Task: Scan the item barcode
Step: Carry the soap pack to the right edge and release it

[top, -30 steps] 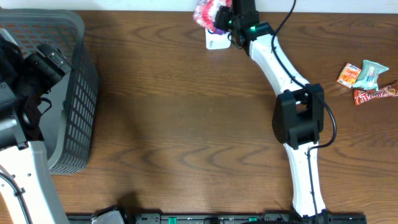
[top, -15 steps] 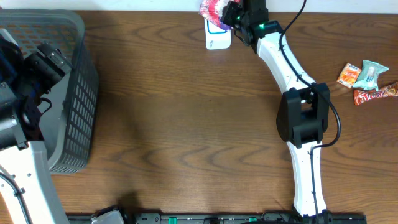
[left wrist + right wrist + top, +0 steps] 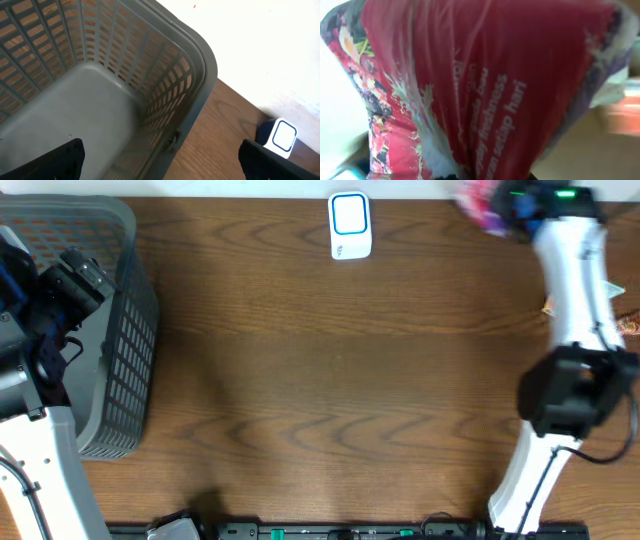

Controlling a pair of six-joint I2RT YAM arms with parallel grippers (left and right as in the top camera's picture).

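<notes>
The item is a red and pink flowered plastic packet (image 3: 479, 205), blurred at the table's far right edge. My right gripper (image 3: 512, 202) is shut on it. In the right wrist view the packet (image 3: 485, 85) fills almost the whole picture and hides the fingers. The white barcode scanner (image 3: 350, 225) with a blue-framed window stands at the far middle of the table, well left of the packet; it also shows as the scanner (image 3: 280, 137) in the left wrist view. My left gripper (image 3: 78, 280) hangs open and empty over the grey basket (image 3: 200, 65), its dark fingertips (image 3: 60, 160) wide apart.
The grey slatted basket (image 3: 130, 310) fills the table's left end. Behind my right arm at the right edge, snack packets (image 3: 630, 325) peek out. Brown wooden tabletop (image 3: 320, 380) lies between the basket and the right arm.
My right arm has swung from beside the scanner far to the right, carrying the packet with it. The scanner now stands uncovered. The left arm has not moved.
</notes>
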